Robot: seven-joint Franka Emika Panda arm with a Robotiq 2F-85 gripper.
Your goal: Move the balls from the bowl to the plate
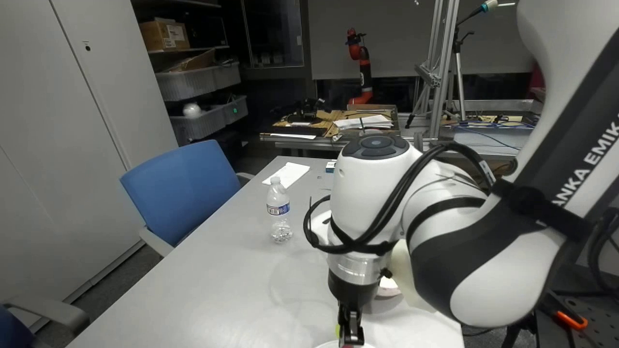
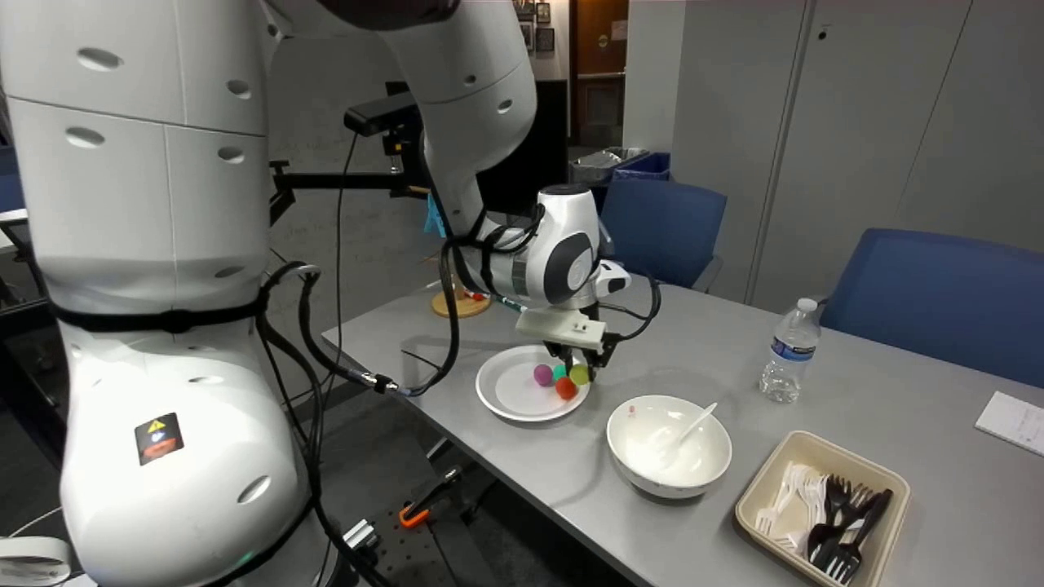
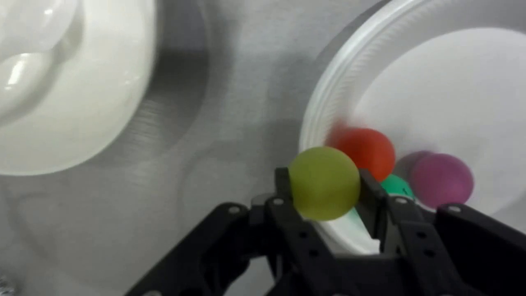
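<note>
My gripper (image 3: 326, 190) is shut on a yellow-green ball (image 3: 324, 176), which sits between its fingertips above the near rim of the white plate (image 3: 460, 82). The ball also shows in an exterior view (image 2: 579, 374). On the plate lie an orange-red ball (image 3: 370, 150), a purple ball (image 3: 441, 181) and a green ball (image 3: 395, 185), partly hidden by a finger. The deep white bowl (image 2: 673, 469) stands beside the plate and holds a white spoon (image 2: 693, 425); no ball shows in it. In an exterior view only the plate's edge (image 1: 329, 344) shows below the gripper.
A water bottle (image 2: 789, 352) stands beyond the bowl. A beige tray (image 2: 893, 522) with white and black cutlery stands beside the bowl. A round wooden stand (image 2: 461, 306) is beyond the plate. Paper (image 2: 1015, 420) lies on the table. Blue chairs (image 2: 938, 302) stand along the table's side.
</note>
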